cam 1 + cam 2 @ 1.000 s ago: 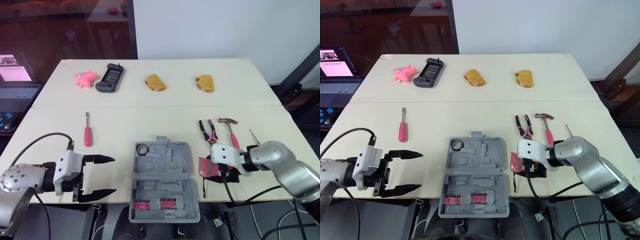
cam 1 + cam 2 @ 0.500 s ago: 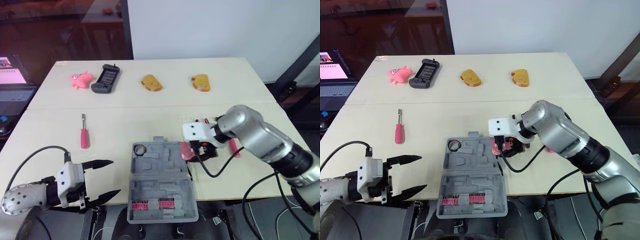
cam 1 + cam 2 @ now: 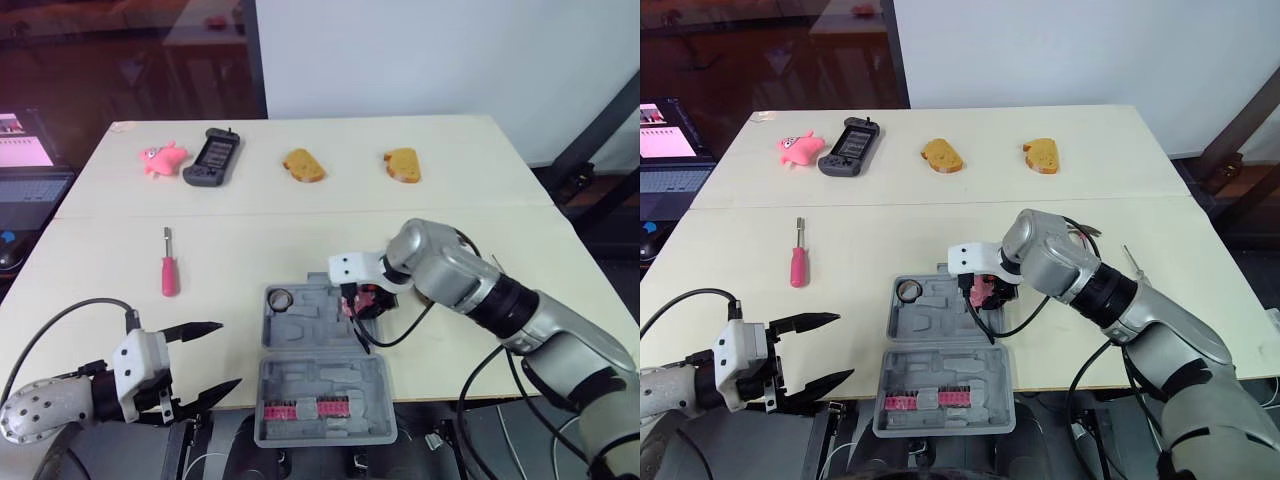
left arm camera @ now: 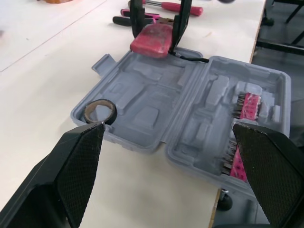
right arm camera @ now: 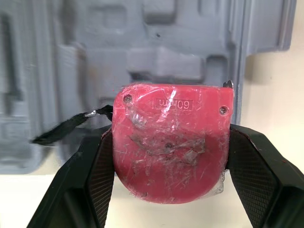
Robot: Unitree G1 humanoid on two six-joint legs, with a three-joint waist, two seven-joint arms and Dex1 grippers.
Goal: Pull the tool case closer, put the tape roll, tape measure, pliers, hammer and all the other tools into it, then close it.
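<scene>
**Pale table, open case: one tool in, one arriving, the rest outside**

Pale wooden table (image 3: 470, 190) carries the grey tool case (image 3: 325, 365), which lies open at the near edge, close to the robot, so the pulling step looks finished. The tape roll (image 3: 283, 298) sits in a corner pocket of the far half, and a row of pink bits (image 3: 300, 410) fills the near half.

The right gripper (image 3: 985, 292) is clamped on the red tape measure (image 5: 171, 147) and holds it above the far right part of the case, just over the moulded pockets. Its black strap hangs down. I judge this tool is about to be placed, but it is not yet released.

The left gripper (image 3: 229, 354) has its fingers wide apart and holds nothing, just left of the case.

Outside the case are the pink screwdriver (image 3: 168, 275), well to the left, and the pliers (image 4: 122, 20) and hammer (image 4: 190, 8), beyond the case on the right side. After these go in, the lid must be shut. Roughly a third of the work seems done.
</scene>
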